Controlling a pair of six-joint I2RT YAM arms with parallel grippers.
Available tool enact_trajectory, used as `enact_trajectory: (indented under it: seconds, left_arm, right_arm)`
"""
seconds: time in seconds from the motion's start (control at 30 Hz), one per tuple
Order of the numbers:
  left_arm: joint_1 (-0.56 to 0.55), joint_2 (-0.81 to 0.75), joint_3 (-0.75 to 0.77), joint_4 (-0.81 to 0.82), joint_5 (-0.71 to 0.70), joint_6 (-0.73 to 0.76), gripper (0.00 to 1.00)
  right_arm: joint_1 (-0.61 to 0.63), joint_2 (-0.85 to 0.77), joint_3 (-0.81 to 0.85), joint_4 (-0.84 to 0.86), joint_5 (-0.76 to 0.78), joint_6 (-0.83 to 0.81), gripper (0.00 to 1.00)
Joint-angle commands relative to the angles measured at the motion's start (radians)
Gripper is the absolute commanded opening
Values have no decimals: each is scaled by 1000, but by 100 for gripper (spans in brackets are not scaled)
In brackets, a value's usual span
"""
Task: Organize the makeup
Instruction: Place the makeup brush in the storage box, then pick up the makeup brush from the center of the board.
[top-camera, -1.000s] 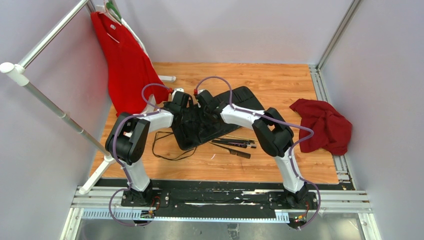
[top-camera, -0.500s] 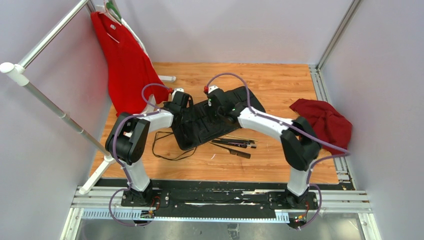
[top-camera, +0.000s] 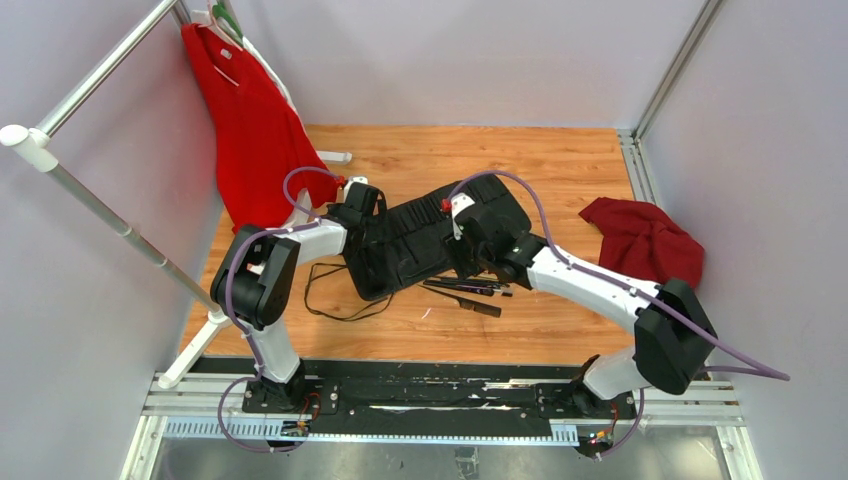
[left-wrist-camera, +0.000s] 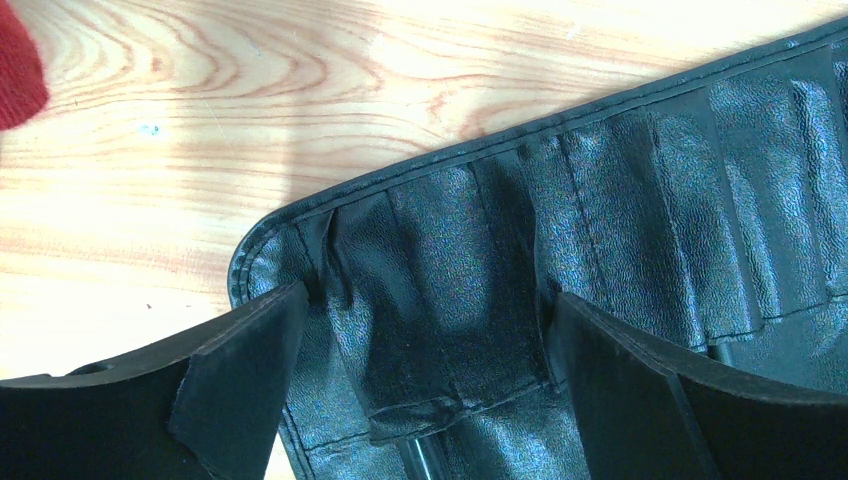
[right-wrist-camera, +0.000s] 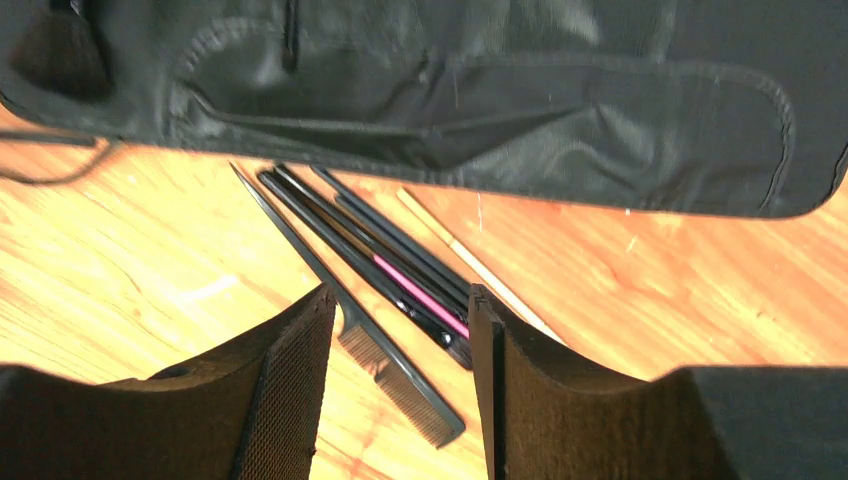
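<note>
The loose makeup tools (top-camera: 465, 290) lie on the wood floor just in front of the black slotted case (top-camera: 420, 235). In the right wrist view they are a black tail comb (right-wrist-camera: 400, 370), several thin black brushes, one with a pink stripe (right-wrist-camera: 420, 295), and a pale thin stick (right-wrist-camera: 480, 270). My right gripper (top-camera: 478, 258) hovers open and empty over them (right-wrist-camera: 400, 310). A fluffy brush (right-wrist-camera: 60, 60) sits in the case. My left gripper (top-camera: 365, 215) is open, its jaws straddling a slot at the case's left end (left-wrist-camera: 425, 340), where a black handle (left-wrist-camera: 430, 460) shows.
A thin black looped cord (top-camera: 330, 295) lies left of the case. A crumpled red cloth (top-camera: 645, 250) lies at the right. A red garment (top-camera: 245, 120) hangs on a white rack (top-camera: 90, 200) at the left. Grey walls enclose the floor.
My right arm has swung right and back, carrying its gripper from over the case's middle to above the loose tools. The left arm has not moved.
</note>
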Motion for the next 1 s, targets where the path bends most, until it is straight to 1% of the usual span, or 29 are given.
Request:
enact_trajectory:
  seconds: [0.0, 0.27, 0.73, 0.97]
  left_arm:
    - [7, 34, 4, -23, 6, -2, 98]
    - [7, 33, 4, -23, 6, -2, 98]
    - [6, 34, 4, -23, 6, -1, 98]
    - [7, 34, 4, -23, 6, -1, 98]
  right_arm:
    - [-1, -50, -63, -45, 16, -34, 52]
    - [-3, -22, -109, -51, 14, -48, 52]
    - [-2, 94, -97, -13, -6, -46, 52]
    - [-16, 135, -75, -7, 43, -27, 52]
